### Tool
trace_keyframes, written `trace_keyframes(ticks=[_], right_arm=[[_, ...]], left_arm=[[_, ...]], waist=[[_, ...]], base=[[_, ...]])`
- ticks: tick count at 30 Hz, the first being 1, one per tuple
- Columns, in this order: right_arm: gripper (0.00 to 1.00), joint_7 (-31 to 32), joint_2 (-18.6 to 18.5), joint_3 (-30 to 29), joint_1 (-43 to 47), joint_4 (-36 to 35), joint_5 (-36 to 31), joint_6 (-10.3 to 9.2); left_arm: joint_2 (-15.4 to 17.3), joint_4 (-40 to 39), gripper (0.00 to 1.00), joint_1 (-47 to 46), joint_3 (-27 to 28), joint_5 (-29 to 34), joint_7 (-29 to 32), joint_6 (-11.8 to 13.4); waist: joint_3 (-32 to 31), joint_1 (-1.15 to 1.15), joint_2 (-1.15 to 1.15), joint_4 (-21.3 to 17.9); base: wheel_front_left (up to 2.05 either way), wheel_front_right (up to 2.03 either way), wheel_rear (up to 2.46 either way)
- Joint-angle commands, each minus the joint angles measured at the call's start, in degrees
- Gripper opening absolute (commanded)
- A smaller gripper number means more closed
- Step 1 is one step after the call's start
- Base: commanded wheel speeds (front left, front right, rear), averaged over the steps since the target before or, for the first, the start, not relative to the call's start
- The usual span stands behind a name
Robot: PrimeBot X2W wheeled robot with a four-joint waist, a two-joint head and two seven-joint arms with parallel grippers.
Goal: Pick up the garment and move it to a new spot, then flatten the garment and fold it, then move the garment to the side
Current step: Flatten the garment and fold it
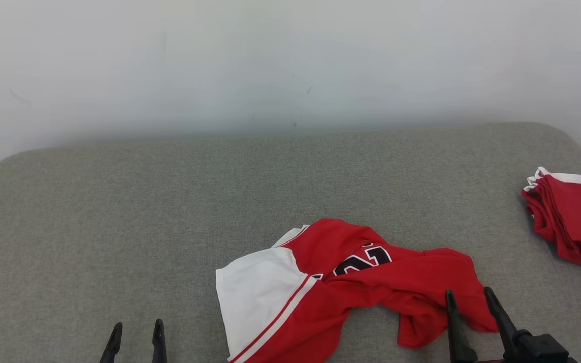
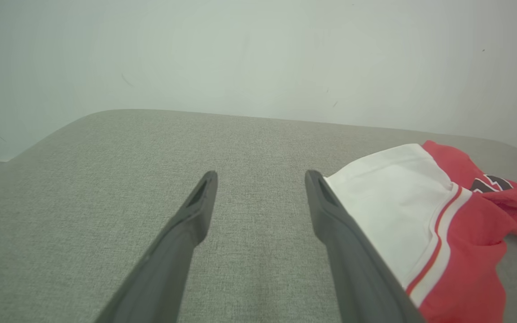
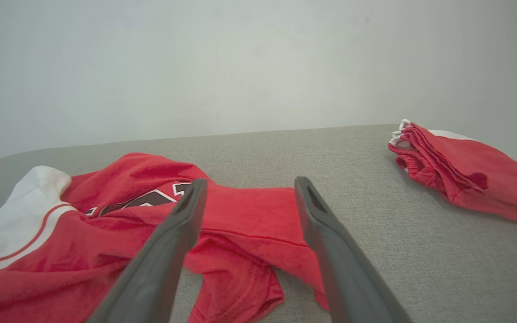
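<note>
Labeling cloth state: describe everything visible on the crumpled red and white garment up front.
The garment is a red jersey-like knit with a white, stripe-edged panel at its left and part of a black, white-outlined number. It lies crumpled on the grey cushion. The open right gripper stands over its right end; contact is unclear.

Three cameras — one high, two low.
Head view looks forward and down over the grey table (image 1: 119, 201) toward the wall (image 1: 290, 60); both wrist views sit low and close, facing that wall — all three share the red-and-white garment (image 1: 321, 282).
</note>
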Motion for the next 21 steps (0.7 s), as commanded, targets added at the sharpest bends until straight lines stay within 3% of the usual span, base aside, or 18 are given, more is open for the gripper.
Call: trace_keyframes(ticks=[1,21], right_arm=[[1.0,-0.3,0.1,0.2,-0.5,0.0,0.1,-0.15],[1.0,-0.5,0.1,-0.5,-1.3,-0.4,-0.2,-0.15]], left_arm=[[0.0,-0.1,1.0,0.6,-0.1,-0.3,-0.2,0.2],[0.0,0.1,1.0,0.1,-0.6,-1.6,-0.2,-0.1]], waist=[[0.0,0.0,0.0,0.0],[0.5,0.0,0.0,-0.6]], base=[[0.0,0.0,0.0],[0.0,0.0,0.0]])
